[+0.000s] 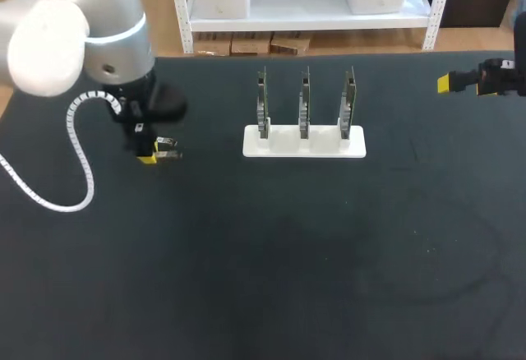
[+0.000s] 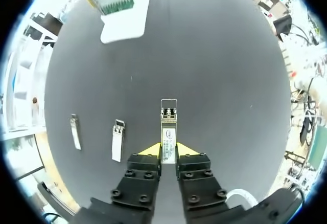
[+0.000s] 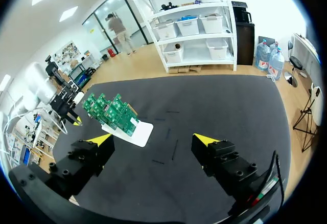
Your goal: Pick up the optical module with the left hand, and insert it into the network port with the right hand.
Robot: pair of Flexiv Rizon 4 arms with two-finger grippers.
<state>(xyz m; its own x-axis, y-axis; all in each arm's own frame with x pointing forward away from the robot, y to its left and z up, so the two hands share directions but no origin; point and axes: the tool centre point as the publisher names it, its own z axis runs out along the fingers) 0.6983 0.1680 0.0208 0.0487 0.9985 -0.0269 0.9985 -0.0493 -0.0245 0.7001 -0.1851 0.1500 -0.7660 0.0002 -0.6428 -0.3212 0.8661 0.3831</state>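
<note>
Grip confirmed: the left claw point(image 2: 169, 150) is closed on the optical module point(image 2: 168, 127), one finger pressing each long side of its near end, the far end projecting ahead. In the head view this claw sits at left-centre of the frame, low over the surface point(image 1: 263, 278). The right claw point(image 3: 153, 139) gapes wide and empty at upper right. A rack point(image 1: 304, 141) of three boards stands upper centre; ports not discernible. Two spare modules point(image 2: 118, 140) lie beside the left claw.

Judgement: the module is small, light and rigid, with smooth sides liable to slip. Take it by the flat long sides of the projecting half.
</note>
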